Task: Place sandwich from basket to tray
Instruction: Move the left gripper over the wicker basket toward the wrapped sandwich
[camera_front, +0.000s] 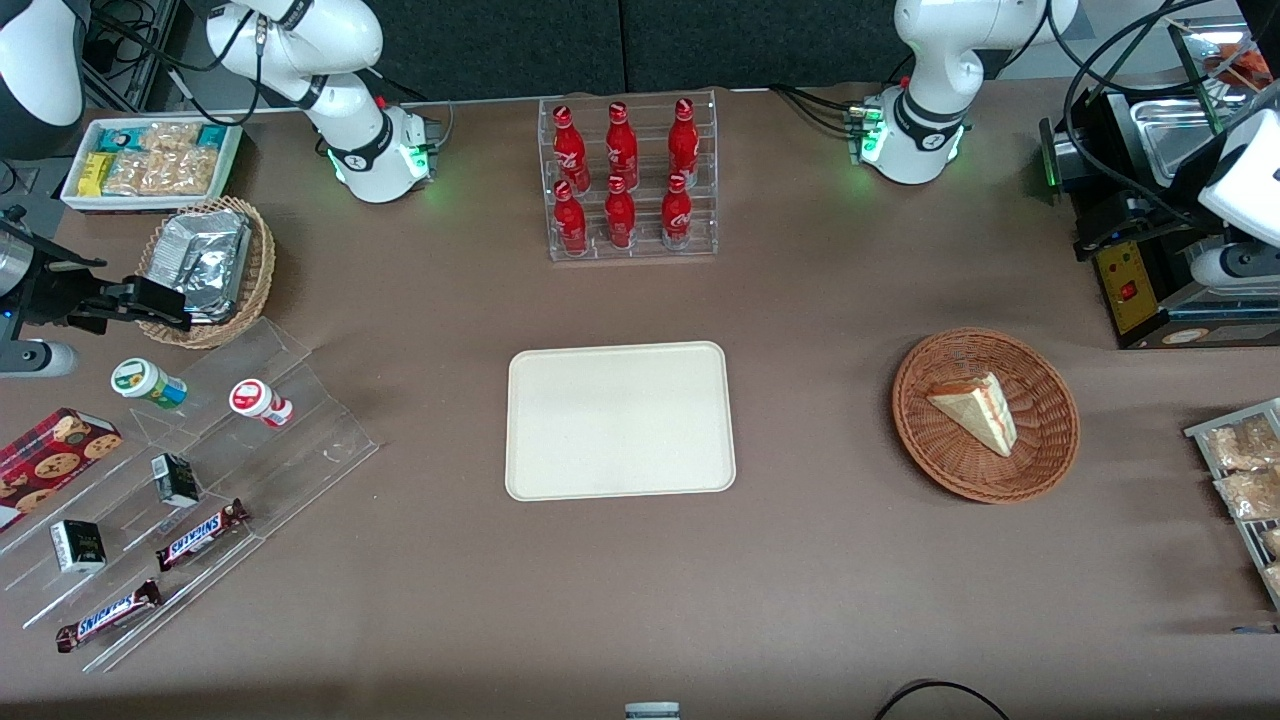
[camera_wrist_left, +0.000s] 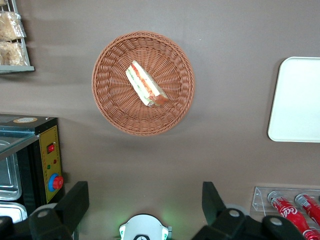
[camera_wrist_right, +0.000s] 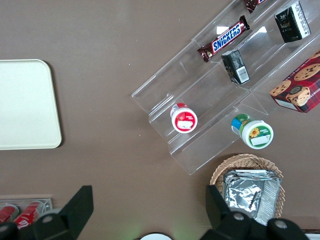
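Note:
The sandwich (camera_front: 975, 408) (camera_wrist_left: 145, 84), a pale triangular wedge with red and green filling along its cut edge, lies in the round reddish-brown wicker basket (camera_front: 920, 420) (camera_wrist_left: 110, 100) toward the working arm's end of the table. The cream-white tray (camera_front: 620, 420) (camera_wrist_left: 297, 100) sits mid-table with nothing on it. My gripper (camera_wrist_left: 143, 200) hangs high above the table, well apart from the basket, open wide with nothing between its black fingers (camera_wrist_left: 75, 200).
A clear rack of red cola bottles (camera_front: 630, 180) (camera_wrist_left: 295, 207) stands farther from the front camera than the tray. A black machine with a red button (camera_front: 1130, 290) (camera_wrist_left: 50, 165) and a rack of snack packets (camera_front: 1240, 480) flank the basket. Acrylic shelves with snacks (camera_front: 180, 480) lie toward the parked arm's end.

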